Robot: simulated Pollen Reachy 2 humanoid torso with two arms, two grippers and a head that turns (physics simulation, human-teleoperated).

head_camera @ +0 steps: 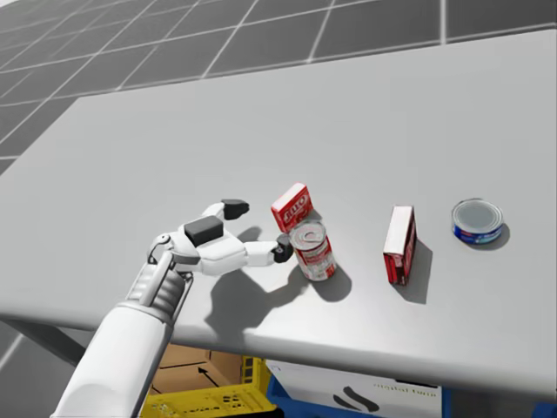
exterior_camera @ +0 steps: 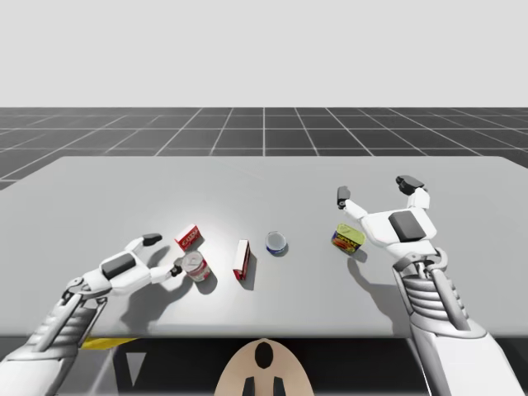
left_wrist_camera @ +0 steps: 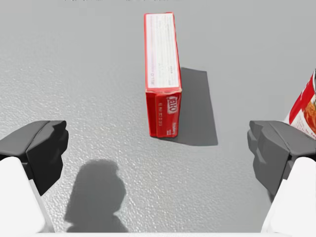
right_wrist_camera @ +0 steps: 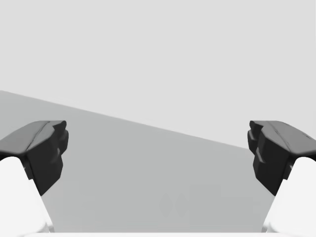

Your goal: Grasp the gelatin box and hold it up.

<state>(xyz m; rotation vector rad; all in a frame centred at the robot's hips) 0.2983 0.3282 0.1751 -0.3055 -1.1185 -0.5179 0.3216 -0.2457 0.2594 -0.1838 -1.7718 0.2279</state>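
A small red gelatin box (exterior_camera: 189, 238) (head_camera: 291, 206) stands on edge at the table's left middle. In the left wrist view this red box (left_wrist_camera: 162, 74) lies just ahead of my left gripper (left_wrist_camera: 158, 158), in line with the gap between its fingers, and neither finger touches it. My left gripper (exterior_camera: 163, 253) (head_camera: 258, 227) is open and low over the table. My right gripper (exterior_camera: 376, 190) (right_wrist_camera: 158, 153) is open and holds nothing, over the table's right side.
A red and white can (exterior_camera: 195, 267) (head_camera: 313, 250) (left_wrist_camera: 306, 106) stands right beside one left finger. A second red box with a white face (exterior_camera: 242, 259) (head_camera: 399, 244), a flat blue can (exterior_camera: 276, 242) (head_camera: 477, 219) and a yellow-green can (exterior_camera: 348, 238) stand further right.
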